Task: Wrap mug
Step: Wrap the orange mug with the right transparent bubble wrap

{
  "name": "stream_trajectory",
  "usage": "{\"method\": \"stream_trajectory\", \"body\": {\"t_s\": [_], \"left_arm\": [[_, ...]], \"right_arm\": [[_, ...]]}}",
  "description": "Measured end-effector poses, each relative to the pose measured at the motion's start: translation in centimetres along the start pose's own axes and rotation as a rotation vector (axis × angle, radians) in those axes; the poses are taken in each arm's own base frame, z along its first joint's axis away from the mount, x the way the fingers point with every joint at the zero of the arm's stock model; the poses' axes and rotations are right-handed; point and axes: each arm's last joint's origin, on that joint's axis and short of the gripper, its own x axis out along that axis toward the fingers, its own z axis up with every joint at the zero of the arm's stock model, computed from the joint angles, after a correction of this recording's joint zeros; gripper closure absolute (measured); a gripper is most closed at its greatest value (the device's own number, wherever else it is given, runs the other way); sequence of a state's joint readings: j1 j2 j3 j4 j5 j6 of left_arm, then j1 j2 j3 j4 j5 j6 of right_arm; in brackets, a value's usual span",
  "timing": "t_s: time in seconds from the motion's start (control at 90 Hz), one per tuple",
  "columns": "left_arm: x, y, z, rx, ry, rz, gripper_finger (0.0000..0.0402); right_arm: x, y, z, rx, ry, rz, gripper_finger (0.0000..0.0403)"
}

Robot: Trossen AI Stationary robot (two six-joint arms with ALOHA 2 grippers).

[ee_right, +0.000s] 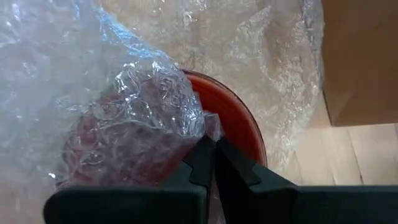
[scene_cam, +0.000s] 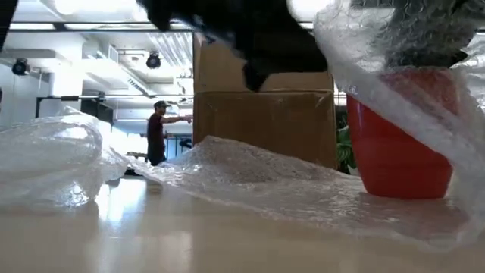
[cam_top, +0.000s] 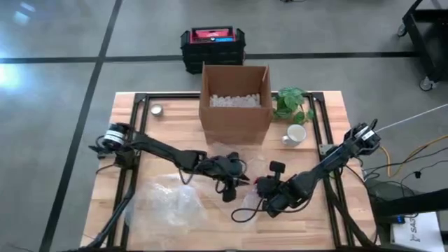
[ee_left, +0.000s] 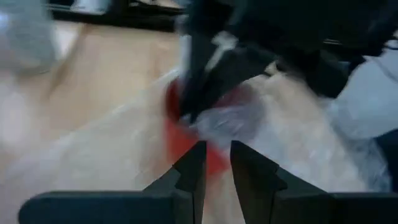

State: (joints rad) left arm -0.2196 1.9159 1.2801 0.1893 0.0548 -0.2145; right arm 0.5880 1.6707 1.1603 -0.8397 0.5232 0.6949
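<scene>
Right gripper [ee_right: 214, 155] has its two dark fingers pressed together on a fold of bubble wrap [ee_right: 134, 99], pinching the sheet over the mouth of the red mug [ee_right: 239, 121]. That mug stands upright directly under and in front of these fingertips, its rim partly covered by the crinkled plastic; in the low view the red mug [scene_cam: 398, 136] sits on the sheet with wrap draped down its side. Left gripper [ee_left: 216, 165] hangs just beside the right one, near the table's middle, its fingers held slightly apart with a narrow gap, the red mug just beyond their tips; nothing shows between them. Behind both grippers stands an open cardboard box [cam_top: 235, 105]. Beyond the right gripper, toward the box's side, sit a white mug [cam_top: 296, 134] and a green plant [cam_top: 292, 103]. More loose wrap [cam_top: 168, 203] lies near the left gripper on the wooden table [cam_top: 126, 119]
</scene>
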Motion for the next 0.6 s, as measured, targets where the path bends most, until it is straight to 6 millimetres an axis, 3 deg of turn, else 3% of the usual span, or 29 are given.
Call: {"method": "stream_trajectory", "body": {"t_s": [0.167,0.344,0.6], "left_arm": [[3.3,-0.3,0.3,0.040,0.026,-0.036,0.0343],[4.8,0.6,-0.4,0.011,0.088,0.047,0.0343],[4.6,0.6,-0.1,-0.006,0.070,0.058,0.0343]], "right_arm": [[0.0,0.0,0.0,-0.001,0.000,-0.001,0.0403],[-0.3,0.1,0.3,-0.004,0.002,0.016,0.0403],[-5.0,-1.2,2.4,0.007,-0.034,0.128,0.0403]]}}
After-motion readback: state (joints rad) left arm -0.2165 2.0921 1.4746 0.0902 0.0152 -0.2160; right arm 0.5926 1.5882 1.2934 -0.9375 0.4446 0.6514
